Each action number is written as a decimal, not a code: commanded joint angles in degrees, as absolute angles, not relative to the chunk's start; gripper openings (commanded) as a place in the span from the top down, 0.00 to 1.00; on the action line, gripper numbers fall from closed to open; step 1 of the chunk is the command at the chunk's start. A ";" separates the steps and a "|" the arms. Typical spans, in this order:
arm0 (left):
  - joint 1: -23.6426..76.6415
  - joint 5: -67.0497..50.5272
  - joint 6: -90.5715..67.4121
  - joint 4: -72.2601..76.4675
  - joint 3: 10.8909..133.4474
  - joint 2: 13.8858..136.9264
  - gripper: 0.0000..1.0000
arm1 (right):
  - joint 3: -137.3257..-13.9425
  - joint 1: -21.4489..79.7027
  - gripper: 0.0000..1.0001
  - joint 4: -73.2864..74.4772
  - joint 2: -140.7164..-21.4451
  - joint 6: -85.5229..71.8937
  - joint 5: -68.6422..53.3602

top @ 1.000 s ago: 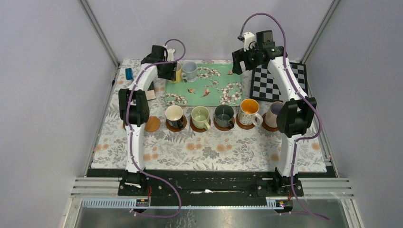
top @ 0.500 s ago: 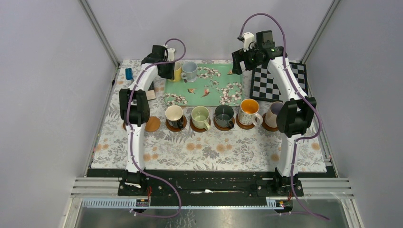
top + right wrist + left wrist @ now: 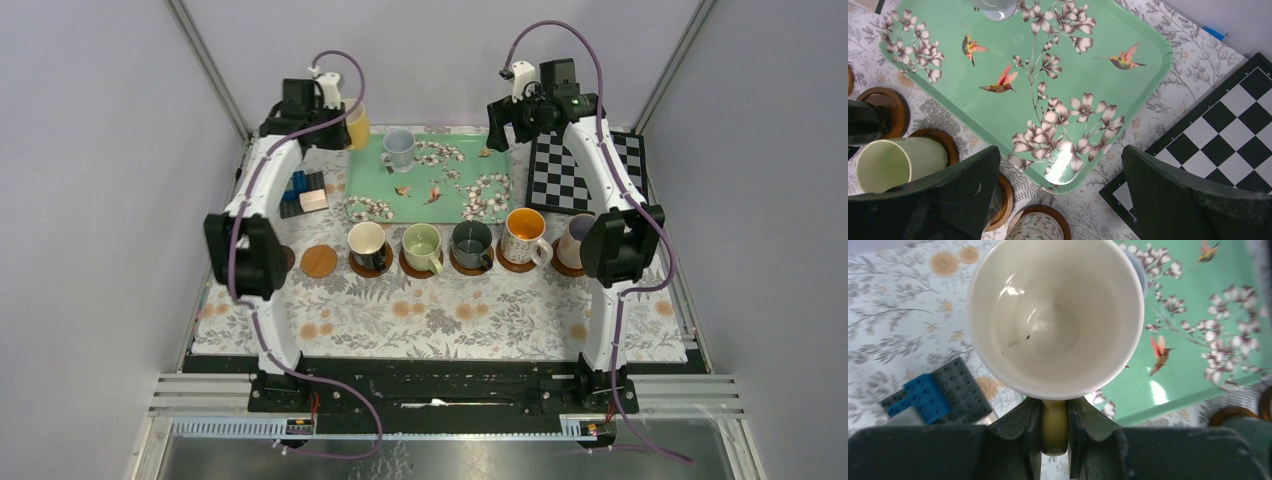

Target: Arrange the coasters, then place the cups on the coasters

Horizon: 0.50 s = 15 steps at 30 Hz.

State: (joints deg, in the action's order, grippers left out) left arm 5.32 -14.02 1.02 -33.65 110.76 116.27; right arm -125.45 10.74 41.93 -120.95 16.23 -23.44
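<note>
Yellow mug (image 3: 1055, 320) pinched by its handle in the closed left gripper (image 3: 1054, 427), above the far-left table corner, right gripper (image 3: 1060, 155) wide open, empty, over the green tray (image 3: 1128, 100), bare coaster (image 3: 319, 261) ending the mug row, leaf-print tablecloth (image 3: 430, 320), grey walls (image 3: 90, 150).

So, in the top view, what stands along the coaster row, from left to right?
bare coaster → black mug → pale green mug → dark green mug → floral mug → pinkish mug
</note>
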 commanded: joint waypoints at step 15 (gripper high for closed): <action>-6.52 -15.47 -8.61 -22.76 56.95 60.88 1.00 | -128.31 10.55 0.02 43.12 -122.52 14.06 -29.03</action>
State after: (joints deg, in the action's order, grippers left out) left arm -6.83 -15.44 -6.37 -27.44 62.41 66.96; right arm -127.44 10.74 43.07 -122.21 15.14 -27.05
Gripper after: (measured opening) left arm 0.195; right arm 0.985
